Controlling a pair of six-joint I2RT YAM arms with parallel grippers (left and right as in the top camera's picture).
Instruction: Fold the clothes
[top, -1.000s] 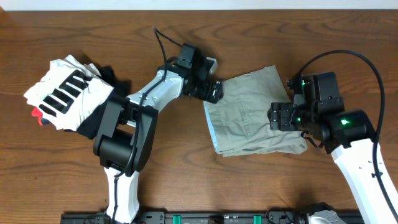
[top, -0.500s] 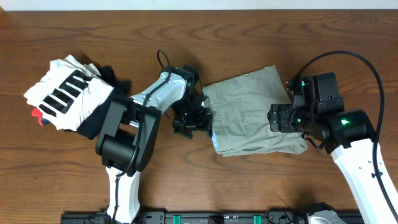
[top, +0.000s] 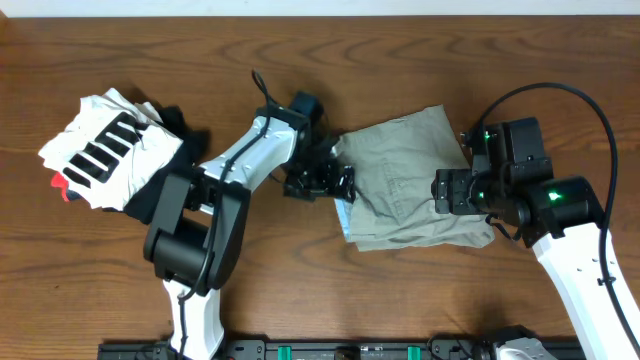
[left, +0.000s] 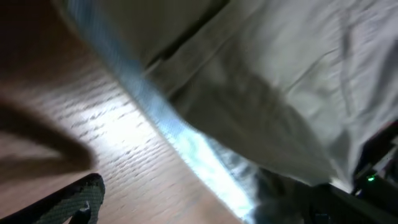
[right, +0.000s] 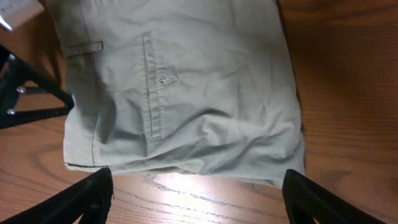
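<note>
The khaki shorts lie flat in the middle of the table, with pale light-blue lining showing along their left edge. My left gripper is at that left edge. In the blurred left wrist view the shorts and the lining lie between its spread fingers; one finger is partly hidden by cloth. My right gripper hovers over the right part of the shorts. In the right wrist view it is open over the shorts, near their edge.
A white garment with black stripes lies heaped at the far left on a black garment, with something red at its edge. A black cable loops over the right arm.
My left gripper swung from the top left corner of the shorts down past their left edge, then back up against the middle of that edge. The edge has rumpled slightly. The right arm has not moved.
</note>
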